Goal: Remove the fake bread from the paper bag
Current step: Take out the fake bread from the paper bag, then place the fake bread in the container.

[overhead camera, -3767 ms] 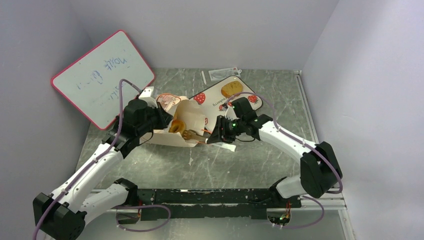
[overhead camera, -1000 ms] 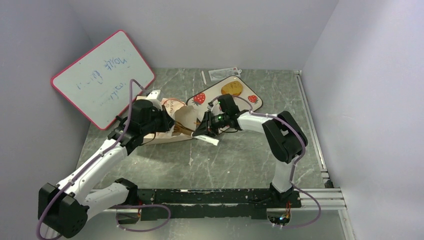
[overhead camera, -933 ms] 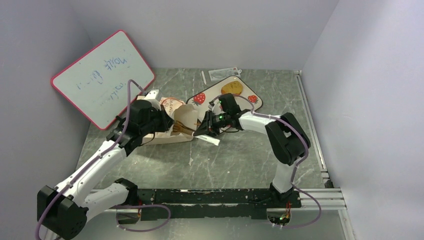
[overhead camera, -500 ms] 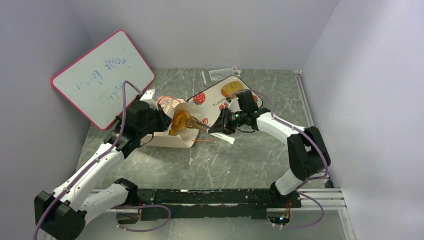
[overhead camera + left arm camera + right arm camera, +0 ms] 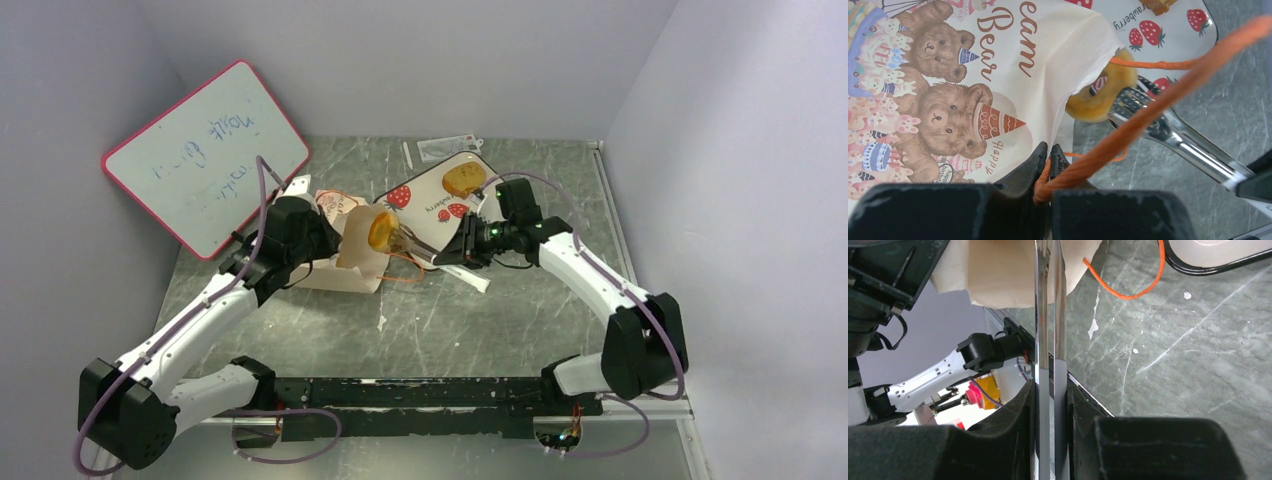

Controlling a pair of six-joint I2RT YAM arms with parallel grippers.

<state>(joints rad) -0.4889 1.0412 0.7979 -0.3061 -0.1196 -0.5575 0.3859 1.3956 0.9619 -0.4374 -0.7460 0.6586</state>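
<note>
**While tongs point(image 5: 1173, 137) meet the doughnut point(image 5: 1088, 107) at the mouth of the paper bag point(image 5: 1063, 65), the bag's inside is hidden**

Where the left pincer point(image 5: 1048, 152) is closed, it clamps the orange cord handle point(image 5: 1158, 102) of the bag. The bag lies on its side on the grey worktop point(image 5: 480, 320), with the bear print upward. The golden-brown ring doughnut is out of the mouth, and the paper edge covers only a small part of it in the left wrist view. The right pincer point(image 5: 1050, 390) is closed on the handles of the metal tongs. Their tips reach the doughnut, but they are blurred in the left wrist view, and I cannot tell how firmly they pinch. Any bread deeper in the bag cannot be seen. One tan bun point(image 5: 462, 179) lies on the strawberry-print tray point(image 5: 430, 185) behind the bag. A pink-framed whiteboard point(image 5: 205, 150) leans at the left wall.
</note>
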